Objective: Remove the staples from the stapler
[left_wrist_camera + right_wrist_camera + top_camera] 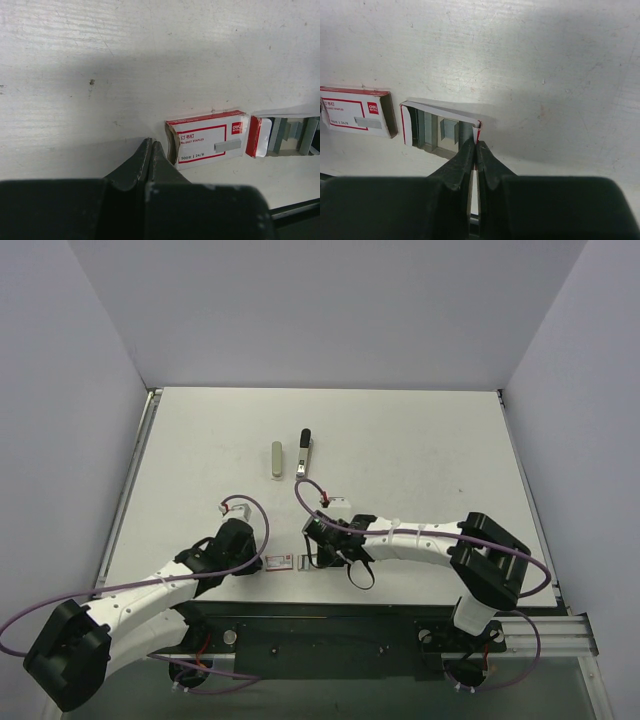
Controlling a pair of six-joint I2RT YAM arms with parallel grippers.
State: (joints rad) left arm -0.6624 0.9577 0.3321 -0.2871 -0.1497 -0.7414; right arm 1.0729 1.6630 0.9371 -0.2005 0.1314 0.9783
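1. Right gripper: fingers pinched together on the end flap of the inner tray, with a strip of card showing between them.
2. Left gripper: fingers together with nothing between them that we can see. The tips are just beside the outer end of the staple box sleeve, our landmark here; we cannot tell whether they touch it. We judge it braces the sleeve while the other arm holds the tray clear.
3. Table: white, walled on three sides. Its near edge runs close in front of the sleeve, leaving little room that way.
4. Stapler: lies flat, well beyond the sleeve toward the far wall, black end farthest, and neither arm is on it.
5. Beige bar: lies parallel to the stapler, also well beyond the sleeve, just beside the stapler but apart from it.
6. Inner tray: drawn fully out of the sleeve, a narrow gap between them, grey staple strips showing inside. We take it for the receiving place.
7. Open room: bare surface lies between the sleeve and the stapler, so the reach looks unobstructed to us.
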